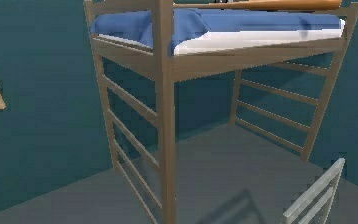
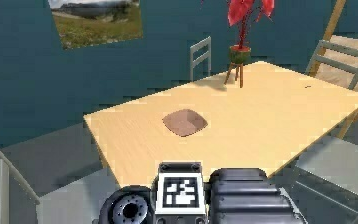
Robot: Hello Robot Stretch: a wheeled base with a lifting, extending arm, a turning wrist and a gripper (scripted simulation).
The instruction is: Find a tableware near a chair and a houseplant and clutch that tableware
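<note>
Brownish bowl (image 2: pixel 185 122) lying midway on light wooden table (image 2: pixel 287 120), near red houseplant (image 2: pixel 243 30) and grey chair (image 2: pixel 200 55). Dark gripper (image 2: pixel 127 208) below table's near edge; impossible to tell whether holding anything.

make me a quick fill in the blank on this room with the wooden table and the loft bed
1. The brownish shallow bowl lies on the light wooden ____.
2. The potted houseplant beyond the bowl has ____ leaves.
3. The tall wooden loft bed carries a ____ blanket.

Missing words: table; red; blue.
</note>
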